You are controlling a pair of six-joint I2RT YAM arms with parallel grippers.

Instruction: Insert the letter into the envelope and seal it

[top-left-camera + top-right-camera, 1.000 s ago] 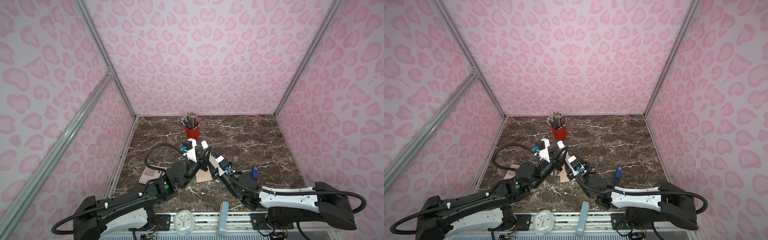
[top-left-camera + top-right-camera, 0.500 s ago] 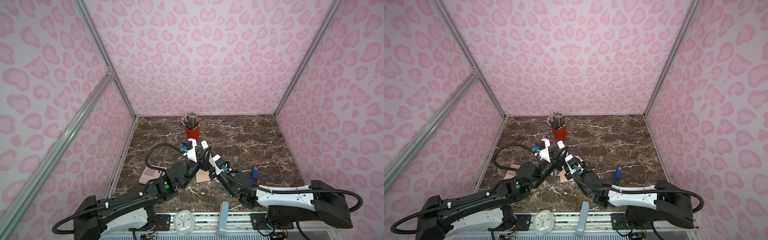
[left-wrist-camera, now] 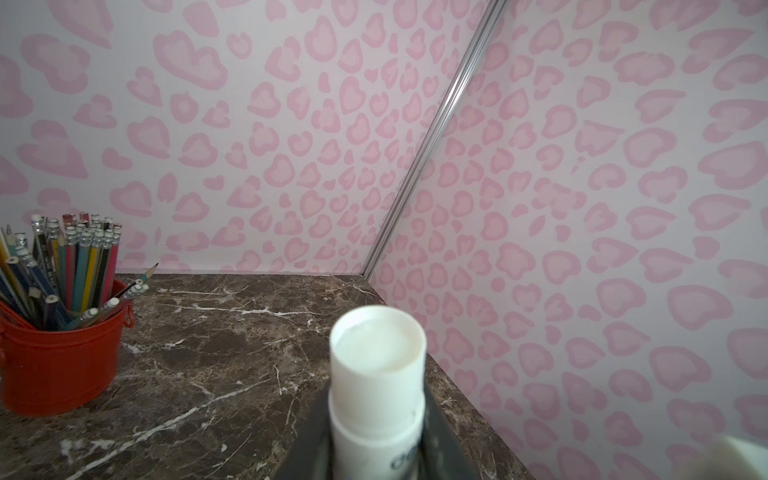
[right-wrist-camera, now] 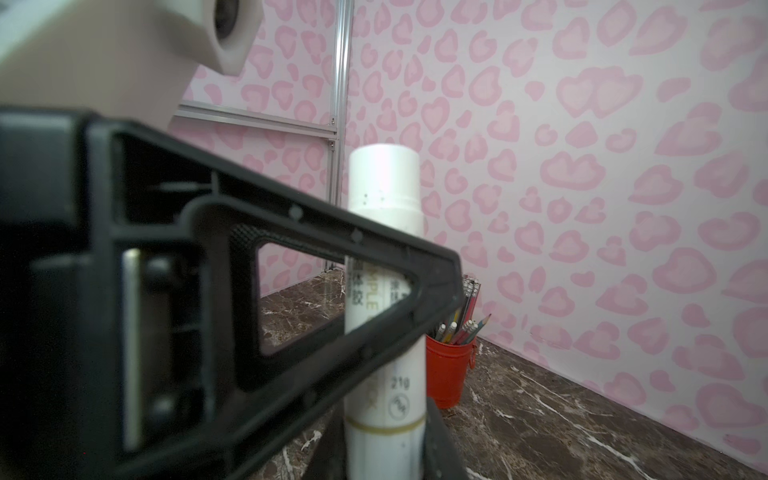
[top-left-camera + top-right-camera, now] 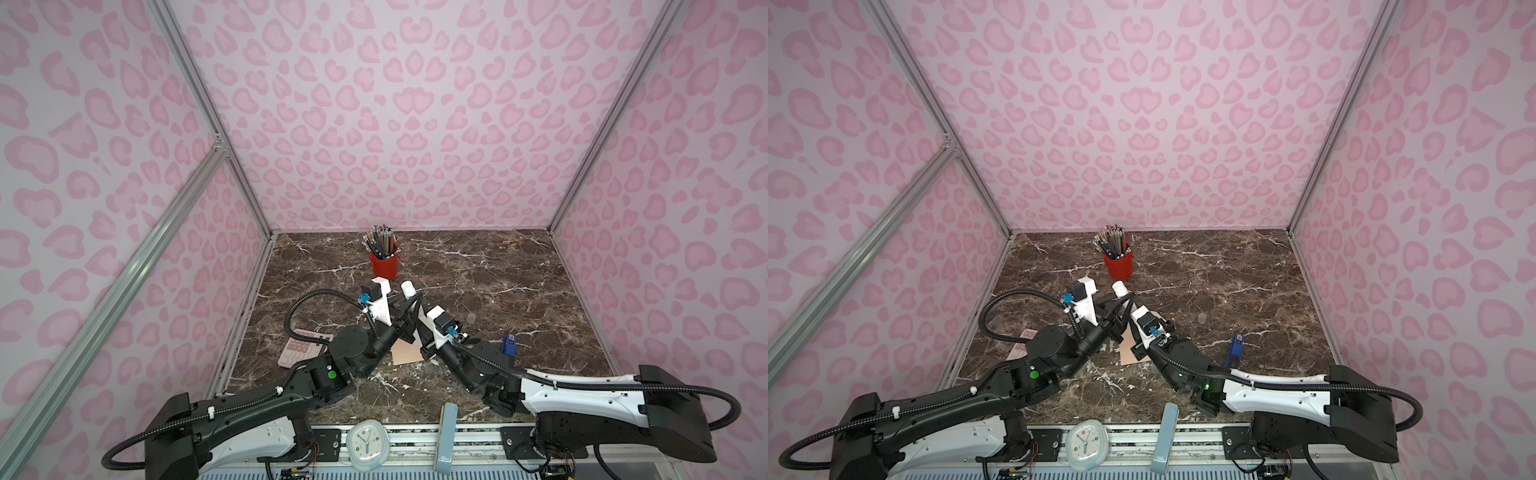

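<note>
Two tools meet on one raised glue stick (image 5: pixel 408 289): wrist views show the left tool (image 3: pixel 376 419) and right tool (image 4: pixel 384 449) each clamped on it. One peach envelope (image 5: pixel 406 353), seen only in both top views, lies flat on the table (image 5: pixel 519 270) beneath them, one calculator (image 5: pixel 297 353) near.

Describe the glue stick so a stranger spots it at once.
Find the red pencil cup at the back of the marble table. Just in front of it the glue stick stands upright: the only plain white tube, unlike the flat pink calculator further left.
</note>
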